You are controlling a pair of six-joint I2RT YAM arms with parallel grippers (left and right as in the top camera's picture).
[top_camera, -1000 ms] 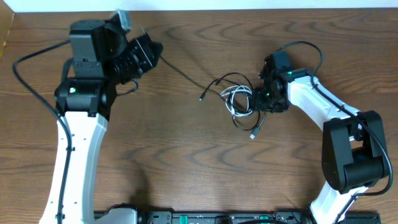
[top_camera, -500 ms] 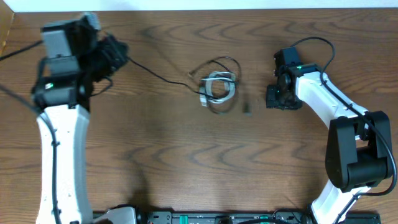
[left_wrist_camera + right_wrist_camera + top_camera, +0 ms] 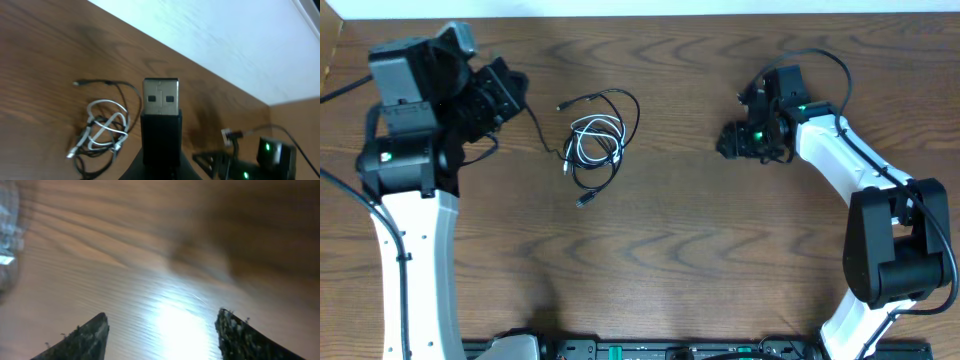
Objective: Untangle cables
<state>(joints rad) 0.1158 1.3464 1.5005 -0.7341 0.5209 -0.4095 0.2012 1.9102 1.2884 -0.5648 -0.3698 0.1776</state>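
Tangle of a thin black cable (image 3: 636,115) and a looped white cable (image 3: 588,140), lying on the brown wooden table (image 3: 670,250), left of centre. Left claw (image 3: 506,92) clamped on the black cable's USB plug (image 3: 160,97). Right claw (image 3: 162,325) spread wide and empty, well apart from the tangle.

Brown wood-grain table top (image 3: 660,270) fills the overhead view. A white band (image 3: 650,7) runs along its far edge, probably a wall. Pale wooden panel (image 3: 329,50) at the far left corner. Left wrist view: white surface beyond the table edge, tan board (image 3: 295,115) at right. Right wrist view is blurred, with a bright light glare (image 3: 180,325) on the wood.
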